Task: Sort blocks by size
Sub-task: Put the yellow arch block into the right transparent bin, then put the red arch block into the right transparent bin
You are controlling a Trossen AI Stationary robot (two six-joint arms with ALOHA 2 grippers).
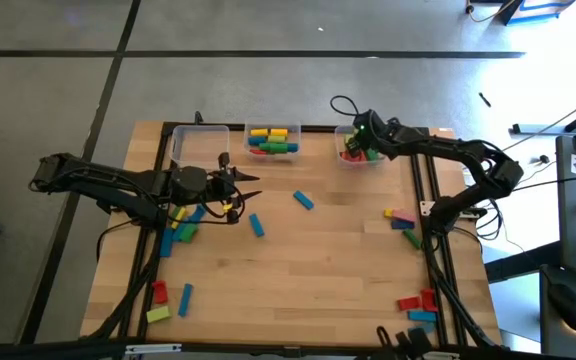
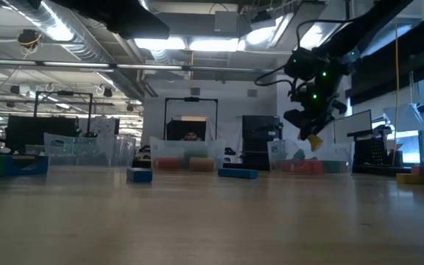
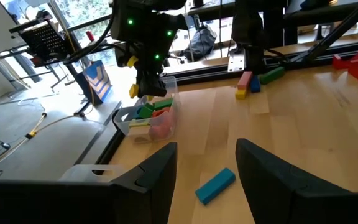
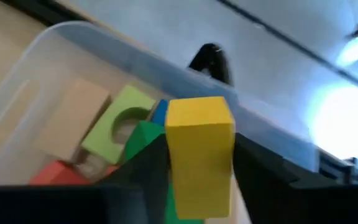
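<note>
My right gripper (image 1: 354, 141) hangs over the far-right clear bin (image 1: 361, 158) with a yellow block (image 4: 199, 149) between its fingers. That bin holds green, red and tan blocks (image 4: 120, 124). The middle bin (image 1: 273, 140) holds several coloured bars, and the left bin (image 1: 200, 145) stands beside it. My left gripper (image 3: 207, 162) is open above the table's left part with nothing between its fingers. A blue block (image 3: 216, 185) lies flat on the wood beyond it. My right gripper pinches the yellow block by two opposite side faces (image 4: 169, 155) between its two fingers. The fingers slant down from above. The block is lifted clear over the bin, and its end (image 2: 314, 142) sticks out below the fingertips.
Two blue blocks (image 1: 303, 200) (image 1: 257, 225) lie on the middle of the table. Loose blocks are heaped under the left arm (image 1: 183, 228), at the right edge (image 1: 403, 220), and at the near left (image 1: 168, 300) and near right (image 1: 420, 305) corners.
</note>
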